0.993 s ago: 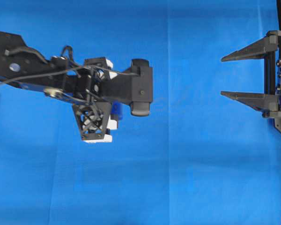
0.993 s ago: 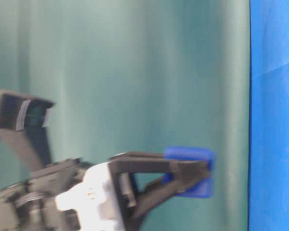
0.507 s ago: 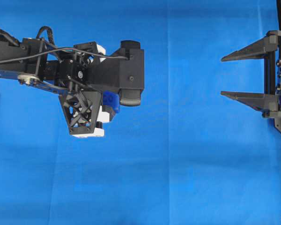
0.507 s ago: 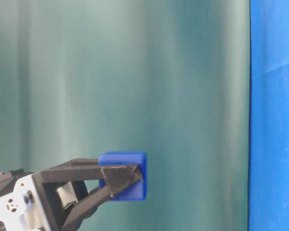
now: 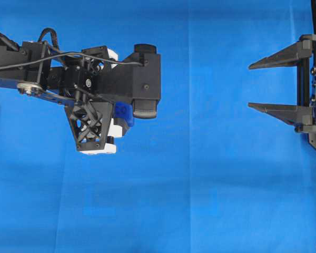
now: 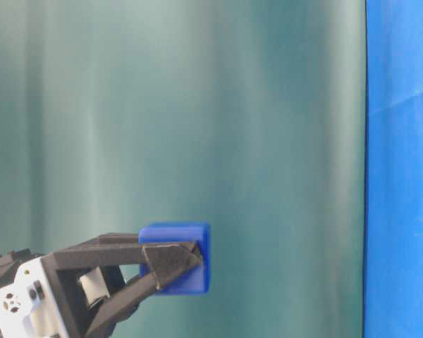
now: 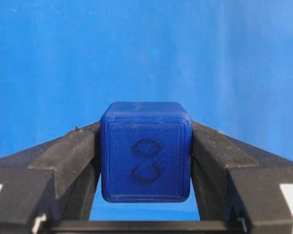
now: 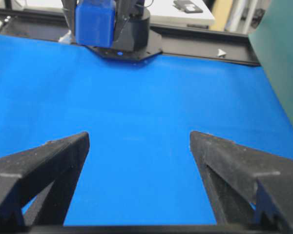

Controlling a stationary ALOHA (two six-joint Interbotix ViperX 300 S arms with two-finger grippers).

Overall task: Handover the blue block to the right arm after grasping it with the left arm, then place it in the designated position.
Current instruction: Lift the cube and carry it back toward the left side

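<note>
1. Pinched between the two black fingers (image 7: 63,161) of the left arm's gripper (image 7: 146,161), one on each side face: the blue block (image 7: 146,152), held clear above the blue cloth (image 5: 200,200) over the cloth's left half.
2. Seen in the overhead view mostly hidden under the wrist, only a corner of the blue block (image 5: 123,113) showing beside the white trim.
3. Waited at the cloth's right edge with fingers spread wide and empty: the right arm's gripper (image 5: 276,84), its tips aimed leftward toward the block.
4. Lay well apart, block and right gripper, across the cloth's middle; cube-shaped, so no long axis to align; nearer by far to the left arm, which carried it.
5. Seemed to leave free only the block's front, top and bottom faces for the receiving fingers.
6. Compared with a second earlier: block lifted farther from the cloth and drawn back slightly toward the left edge; right gripper unmoved, spread unchanged.
</note>
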